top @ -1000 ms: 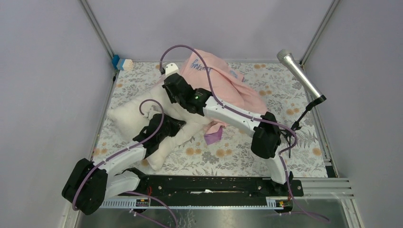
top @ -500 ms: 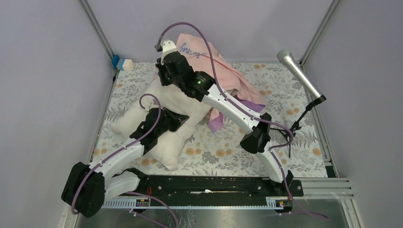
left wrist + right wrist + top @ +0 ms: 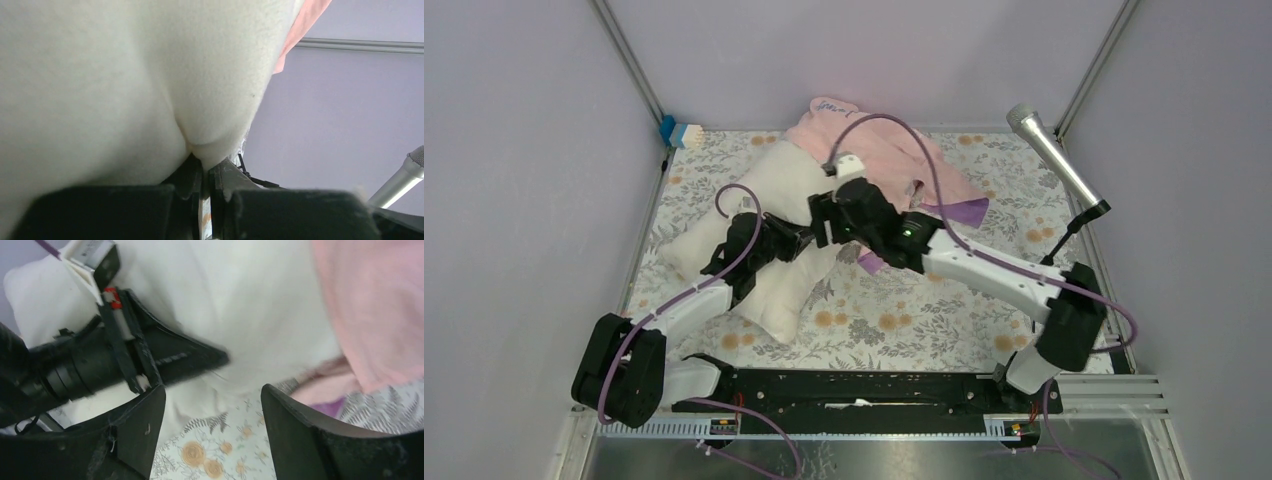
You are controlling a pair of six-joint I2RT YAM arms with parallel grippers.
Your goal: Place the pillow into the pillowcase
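Note:
The cream pillow [image 3: 754,210] lies slantwise on the left half of the table and fills the left wrist view [image 3: 125,75]. My left gripper [image 3: 799,240] is shut on a pinch of its right edge [image 3: 205,155]. The pink pillowcase [image 3: 874,150] lies bunched at the back, against the pillow's far end, with purple lining [image 3: 964,210] showing. I cannot tell whether that end is inside it. My right gripper [image 3: 822,222] is open just right of the left one, above the pillow's edge. Its jaws [image 3: 212,390] hold nothing, with pillow [image 3: 240,315] and pillowcase [image 3: 370,305] beyond them.
A floral table cloth [image 3: 944,300] covers the table. A microphone [image 3: 1054,155] on a stand [image 3: 1064,240] leans at the right edge. A small blue and white object [image 3: 682,133] sits in the back left corner. Purple walls close in three sides.
My right gripper has opened and let go of the pillowcase, then pulled back toward the near side. The pillowcase has dropped at the back. My left gripper has pushed the pillow farther back.

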